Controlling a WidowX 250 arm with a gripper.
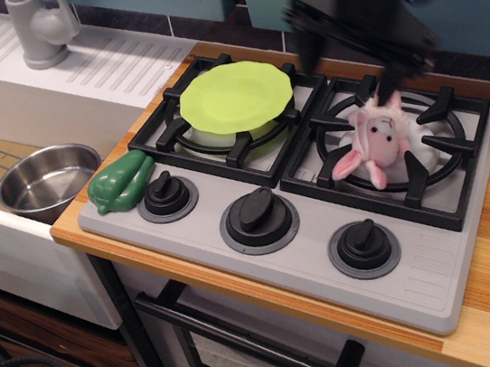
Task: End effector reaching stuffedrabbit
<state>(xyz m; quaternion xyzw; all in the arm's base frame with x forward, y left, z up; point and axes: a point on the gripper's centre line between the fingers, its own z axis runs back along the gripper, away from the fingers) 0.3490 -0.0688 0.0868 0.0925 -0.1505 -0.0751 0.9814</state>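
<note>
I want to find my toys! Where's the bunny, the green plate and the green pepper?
stuffedrabbit (378, 139): camera view, on its pink face.
green plate (235, 97): camera view, on the plate's middle.
green pepper (120, 182): camera view, on its body.

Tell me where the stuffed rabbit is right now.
The stuffed rabbit lies on the grate of the right-hand burner, right of the green plate and behind the rightmost knob. The blurred gripper hangs just above its feet.
</note>
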